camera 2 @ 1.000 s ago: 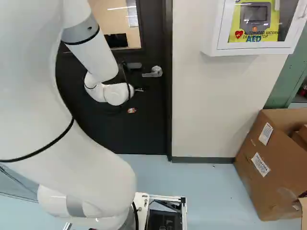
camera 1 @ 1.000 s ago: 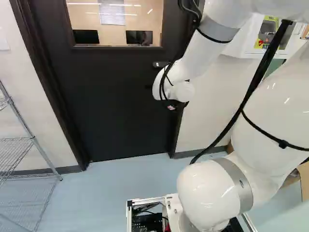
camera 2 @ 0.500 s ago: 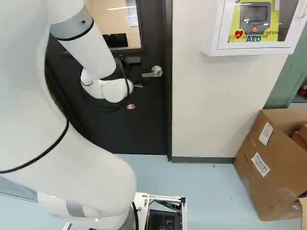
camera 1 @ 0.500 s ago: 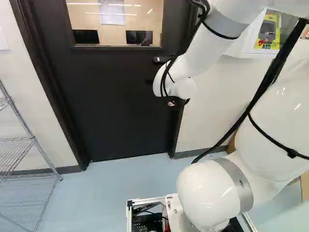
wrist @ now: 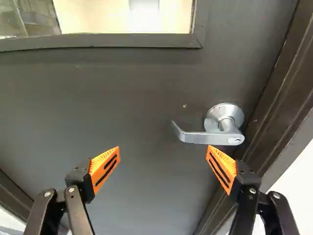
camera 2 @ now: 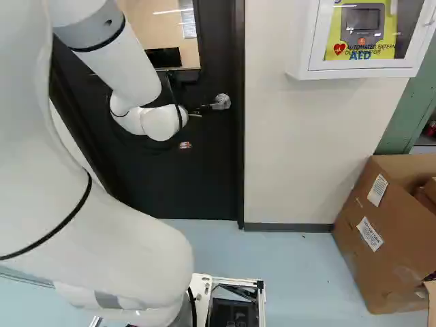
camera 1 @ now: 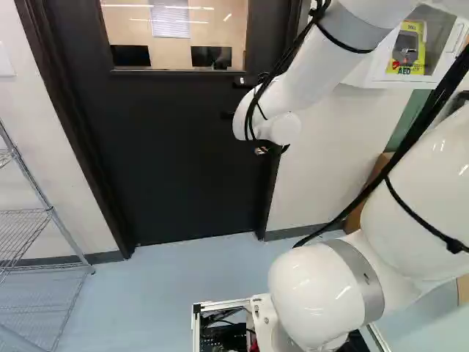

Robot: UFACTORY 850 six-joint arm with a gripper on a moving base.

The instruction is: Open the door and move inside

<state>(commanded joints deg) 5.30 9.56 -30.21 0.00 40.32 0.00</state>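
The dark door (camera 1: 176, 161) stands closed in its frame. Its silver lever handle (camera 2: 221, 102) shows in the right base view, close beyond my gripper (camera 2: 185, 145), most of which the white wrist hides. In the wrist view my gripper (wrist: 164, 151) has its two fingers wide apart, with only the door's surface beyond the gap. The handle (wrist: 208, 137) appears ahead of one finger; that orange pad (wrist: 221, 166) overlaps the lever's edge near its round base. Whether they touch, I cannot tell. The other finger is well away from it.
A wire shelf (camera 1: 47, 213) stands left of the door in the left base view. Right of the door, a white cabinet (camera 2: 313, 67) hangs on the wall, with a large cardboard box (camera 2: 375, 238) on the floor near it.
The arm has lifted its wrist and gripper slightly against the door, bringing them nearer the handle's height. Its upper links have shifted too. The base and the door have not moved.
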